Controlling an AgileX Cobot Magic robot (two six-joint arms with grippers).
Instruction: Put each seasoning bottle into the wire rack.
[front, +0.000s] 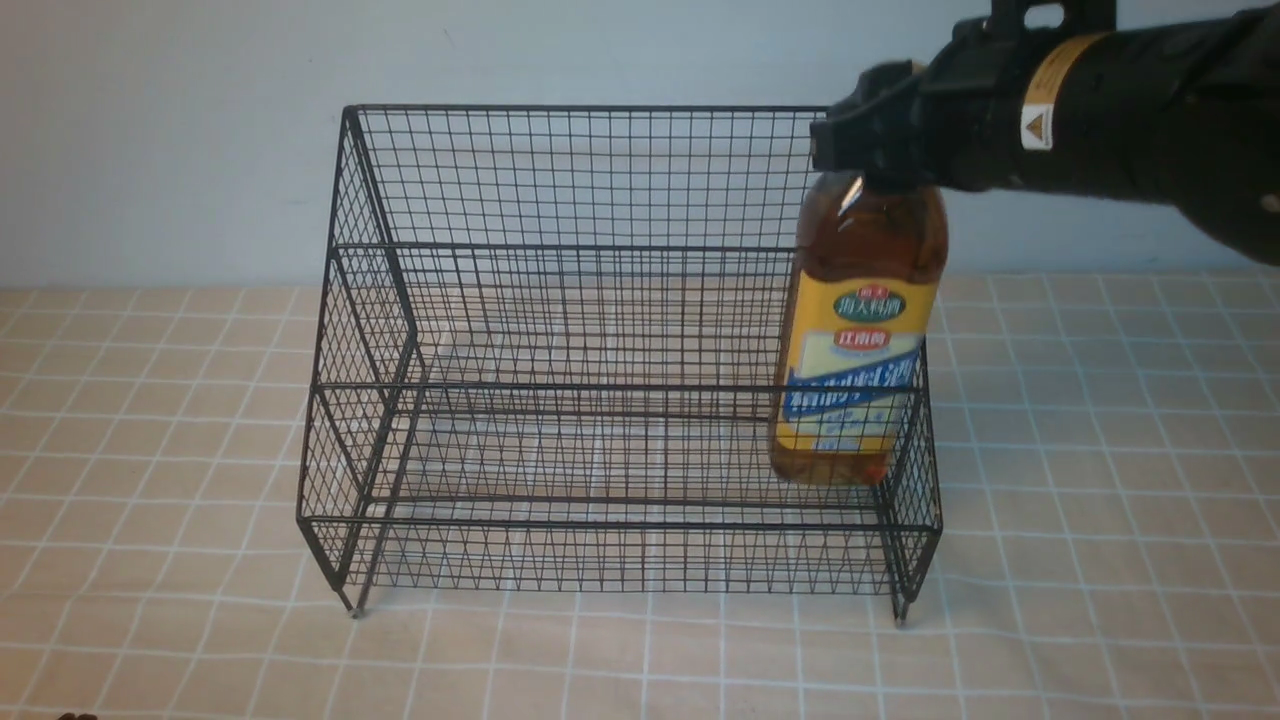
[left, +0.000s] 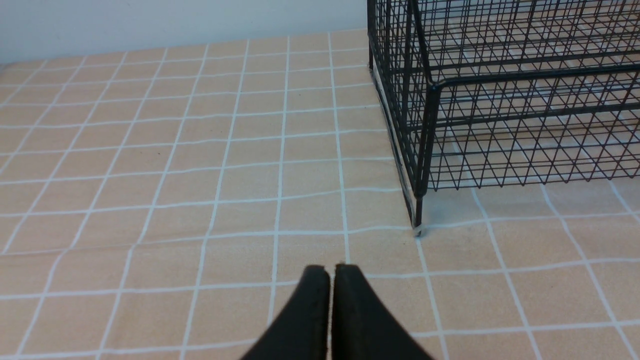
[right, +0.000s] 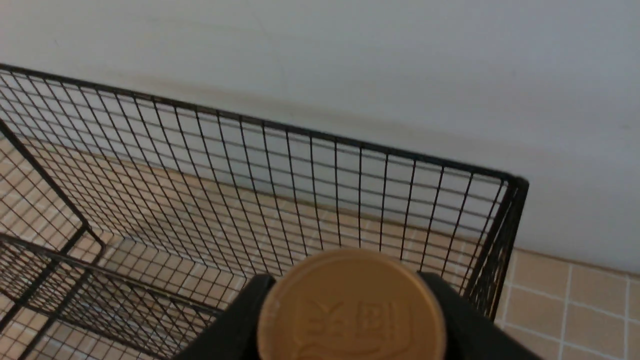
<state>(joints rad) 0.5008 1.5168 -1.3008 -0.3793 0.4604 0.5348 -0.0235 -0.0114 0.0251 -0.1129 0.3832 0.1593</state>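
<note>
One seasoning bottle (front: 858, 340) is in view, and our right gripper (front: 880, 150) holds it from above, with its fingers closed on the neck just under the tan-gold cap (right: 350, 305). We judge that this high grip was chosen so that the whole body hangs free below the fingers and can go down between the wires without the gripper touching them. The bottle hangs at the right end of the wire rack (front: 560, 180), close to its right side wall and a little tilted, with its base low over the front tier. We cannot tell if the base already rests on the mesh.

Our left gripper (left: 330, 300) has its two fingers pressed together with nothing between them. It hovers over the checked tablecloth (left: 150, 175), near the front left leg of the rack (well apart from the bottle), so we think it only waits out of the way.

Next, in our judgement, the base should sit flat on the tier before the fingers open, because a tilted bottle could fall against the side mesh.
</note>
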